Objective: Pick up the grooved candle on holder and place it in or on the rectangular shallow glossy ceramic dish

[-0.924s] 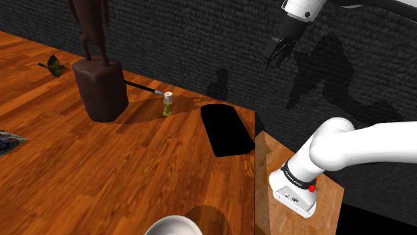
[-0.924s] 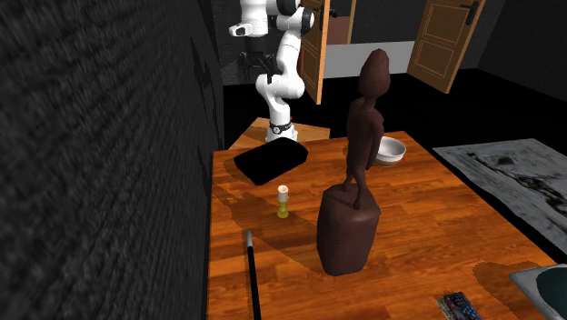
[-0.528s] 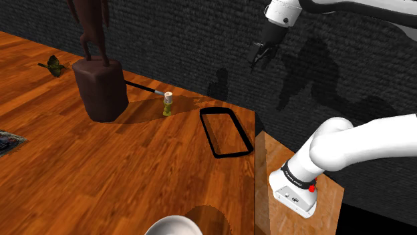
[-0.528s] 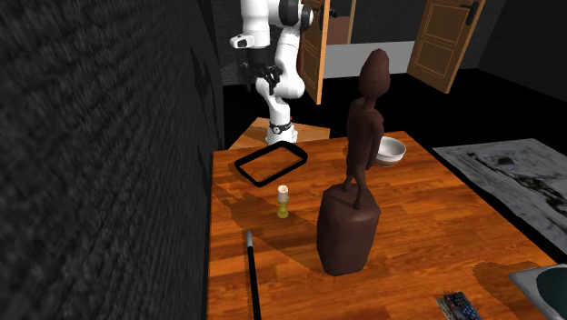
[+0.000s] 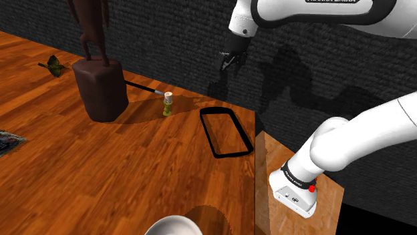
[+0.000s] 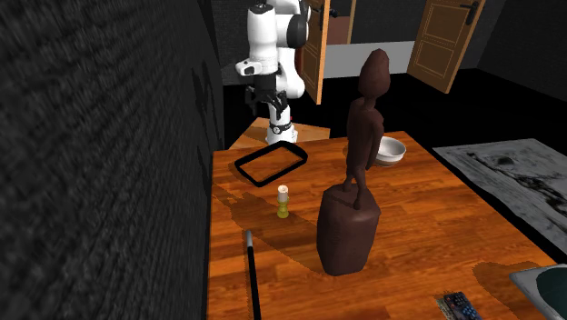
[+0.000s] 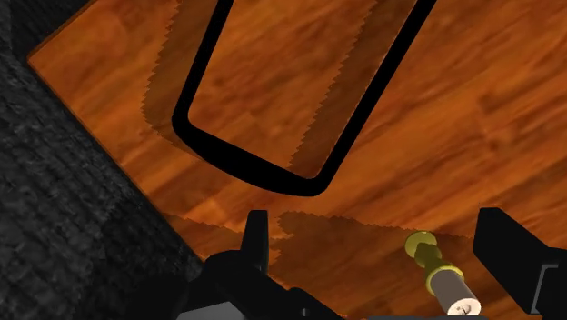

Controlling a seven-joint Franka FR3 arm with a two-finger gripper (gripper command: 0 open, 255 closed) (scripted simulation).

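claw: fingers wide apart, holding nothing, high above desk | candle: upright on desk, between dark statue and black-rimmed dish, touching neither
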